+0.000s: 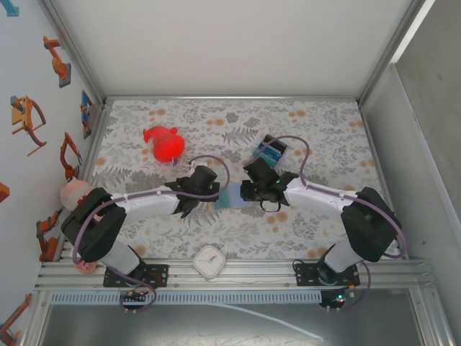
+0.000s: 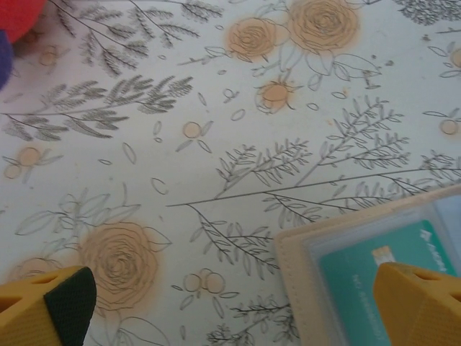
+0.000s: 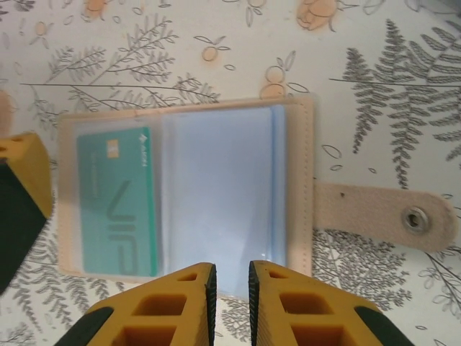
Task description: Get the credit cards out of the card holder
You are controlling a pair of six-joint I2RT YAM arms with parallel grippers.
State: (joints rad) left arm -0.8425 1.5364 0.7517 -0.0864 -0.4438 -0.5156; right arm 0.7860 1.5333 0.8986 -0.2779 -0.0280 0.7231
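Note:
The card holder (image 3: 187, 191) lies open and flat on the floral table, tan with pale blue lining, its snap tab (image 3: 382, 213) pointing right. A teal credit card (image 3: 115, 202) sits in its left pocket; the right pocket looks bare. My right gripper (image 3: 230, 270) hovers at the holder's near edge, its jaws almost shut with nothing seen between them. My left gripper (image 2: 234, 310) is open wide, one finger (image 2: 421, 303) over the teal card (image 2: 360, 263) and the other finger (image 2: 47, 303) over bare table. From above, the holder (image 1: 232, 196) lies between the left gripper (image 1: 205, 193) and the right gripper (image 1: 248, 191).
A black-edged blue-and-teal block (image 1: 271, 151) lies just behind the right gripper. A red toy (image 1: 164, 143) stands at the back left. A white clock (image 1: 209, 261) rests at the near edge, and a pink ball (image 1: 72, 191) sits by the left wall.

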